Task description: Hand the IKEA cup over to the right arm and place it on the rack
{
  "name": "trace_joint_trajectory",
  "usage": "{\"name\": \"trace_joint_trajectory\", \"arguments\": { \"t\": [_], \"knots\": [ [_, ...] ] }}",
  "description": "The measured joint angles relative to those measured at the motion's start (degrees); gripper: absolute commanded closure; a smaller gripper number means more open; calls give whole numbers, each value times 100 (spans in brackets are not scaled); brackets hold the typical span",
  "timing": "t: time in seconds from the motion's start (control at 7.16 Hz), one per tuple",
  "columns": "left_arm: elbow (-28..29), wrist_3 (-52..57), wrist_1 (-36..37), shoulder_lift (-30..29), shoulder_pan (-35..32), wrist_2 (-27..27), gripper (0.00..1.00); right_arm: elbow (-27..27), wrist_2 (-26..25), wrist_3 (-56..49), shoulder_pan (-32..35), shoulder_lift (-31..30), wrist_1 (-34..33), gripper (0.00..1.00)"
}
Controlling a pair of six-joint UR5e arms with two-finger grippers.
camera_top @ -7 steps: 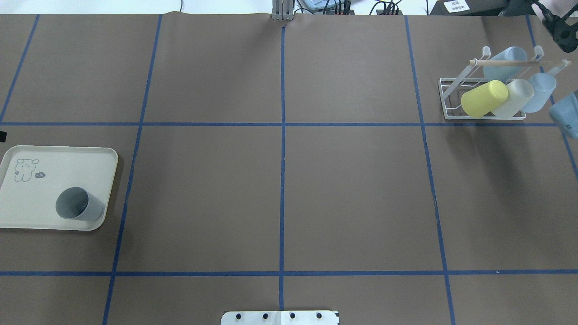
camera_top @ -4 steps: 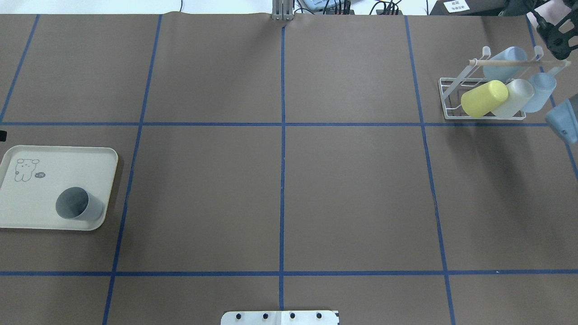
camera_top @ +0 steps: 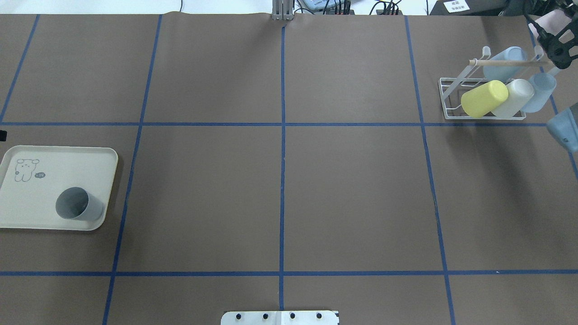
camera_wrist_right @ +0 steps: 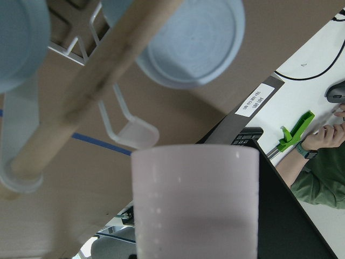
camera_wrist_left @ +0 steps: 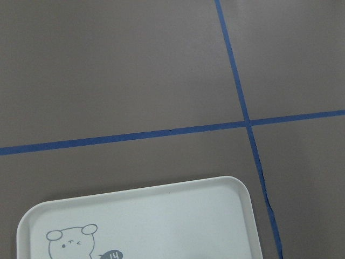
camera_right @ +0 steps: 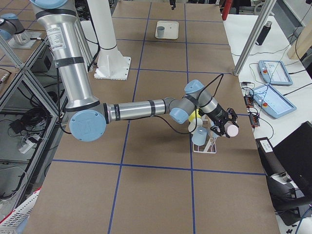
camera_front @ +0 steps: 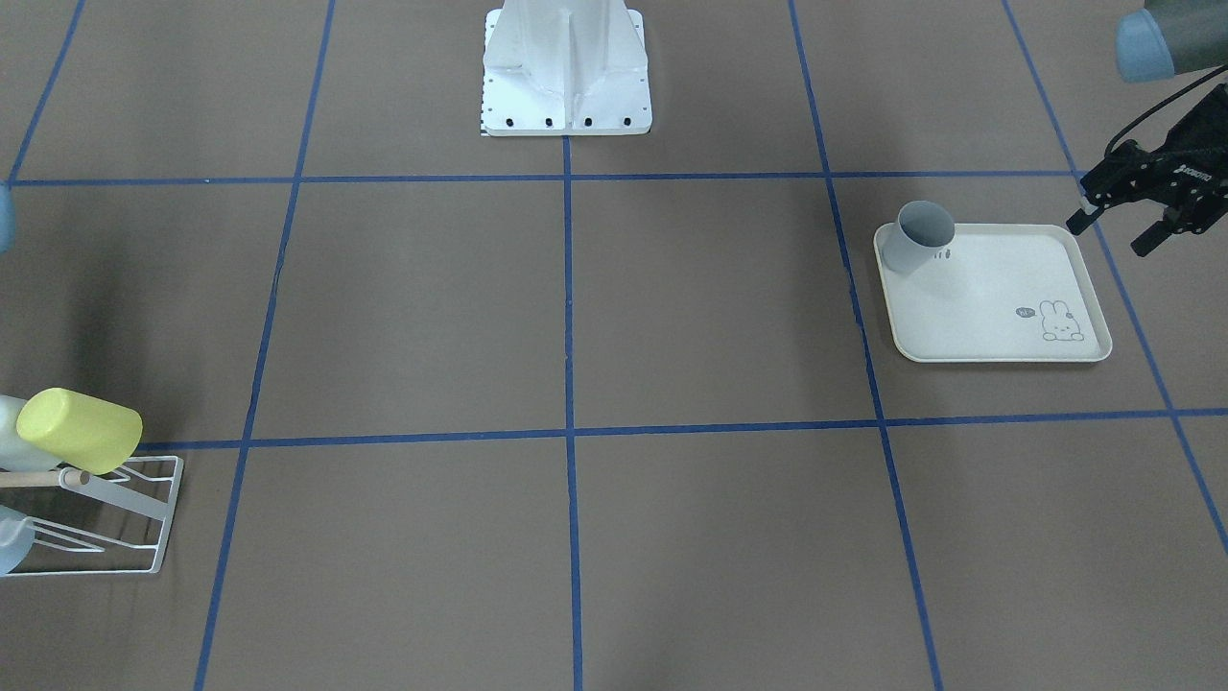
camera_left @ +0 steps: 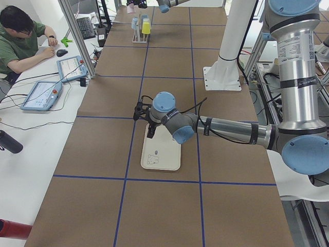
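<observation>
As the right gripper (camera_top: 552,32), closed on the pink IKEA cup (camera_wrist_right: 195,199), sinks toward the rack (camera_top: 505,63) at the overhead view's upper right, the placing looks near.

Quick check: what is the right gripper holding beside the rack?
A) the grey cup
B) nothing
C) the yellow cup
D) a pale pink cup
D: the right wrist view shows a pale pink cup in the right gripper, while the yellow cup hangs on the rack and the grey cup stands on the tray.
</observation>
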Motion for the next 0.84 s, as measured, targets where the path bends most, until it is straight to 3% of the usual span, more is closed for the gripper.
{"name": "trace_joint_trajectory", "arguments": {
  "t": [0.84],
  "knots": [
    [22,0,0,-8,13,-6,0,-49,-391,-26,-194,-138,-38,53]
  ]
}}
